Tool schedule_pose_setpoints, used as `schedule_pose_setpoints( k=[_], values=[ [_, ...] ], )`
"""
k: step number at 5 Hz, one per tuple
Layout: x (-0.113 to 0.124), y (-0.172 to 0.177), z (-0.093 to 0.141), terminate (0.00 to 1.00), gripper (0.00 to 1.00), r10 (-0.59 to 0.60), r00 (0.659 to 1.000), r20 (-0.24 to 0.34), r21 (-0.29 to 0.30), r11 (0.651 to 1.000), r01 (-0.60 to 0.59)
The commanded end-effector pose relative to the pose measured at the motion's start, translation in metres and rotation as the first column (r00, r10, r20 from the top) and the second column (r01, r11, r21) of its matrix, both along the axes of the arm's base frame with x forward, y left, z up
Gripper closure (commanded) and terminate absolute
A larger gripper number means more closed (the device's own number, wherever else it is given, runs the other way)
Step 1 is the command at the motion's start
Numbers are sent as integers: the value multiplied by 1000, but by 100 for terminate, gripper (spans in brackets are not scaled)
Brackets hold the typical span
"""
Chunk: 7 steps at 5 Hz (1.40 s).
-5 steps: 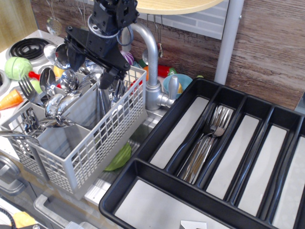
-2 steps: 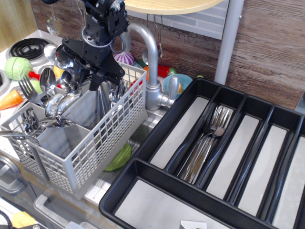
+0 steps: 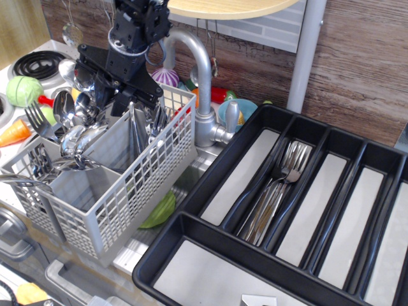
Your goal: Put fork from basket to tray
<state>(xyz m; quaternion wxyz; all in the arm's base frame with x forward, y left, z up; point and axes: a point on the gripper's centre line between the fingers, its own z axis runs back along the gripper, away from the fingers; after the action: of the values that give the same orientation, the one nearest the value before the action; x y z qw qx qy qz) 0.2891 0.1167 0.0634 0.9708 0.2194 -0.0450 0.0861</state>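
Above the basket, the gripper is seen among cutlery; its jaw state cannot be told.

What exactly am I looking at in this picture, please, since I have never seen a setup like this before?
This is one fixed camera looking down at a toy kitchen counter. The black jointed machine at the top left is a robot arm; its hand is lowered over the far end of the grey basket, among upright cutlery. Whether it grips anything cannot be told from here. The basket holds spoons and forks; one fork sticks up at its left side. To the right lies the big black tray with long compartments, one already holding several forks. Between them stands a steel tap over a small sink. Toy vegetables and a stove ring sit at the far left.
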Motion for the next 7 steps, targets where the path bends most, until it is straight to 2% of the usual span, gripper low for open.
schedule_pose_setpoints(
  k=[1, 2, 3, 4, 5, 7],
  values=[
    [2, -26, 60, 0, 100, 24, 997, 67, 87, 996, -30],
    [-5, -45, 100, 0, 100, 66, 996, 61, 110, 991, -72],
    [-9, -62, 125, 0, 100, 91, 994, 53, 59, 994, -94],
    [-5, -80, 140, 0, 100, 136, 991, 18, -63, 989, -134],
    [-2, -85, 133, 0, 100, 140, 990, -14, -160, 977, -140],
    [11, -104, 96, 0, 100, 147, 986, -84, -262, 951, -164]
  ],
)
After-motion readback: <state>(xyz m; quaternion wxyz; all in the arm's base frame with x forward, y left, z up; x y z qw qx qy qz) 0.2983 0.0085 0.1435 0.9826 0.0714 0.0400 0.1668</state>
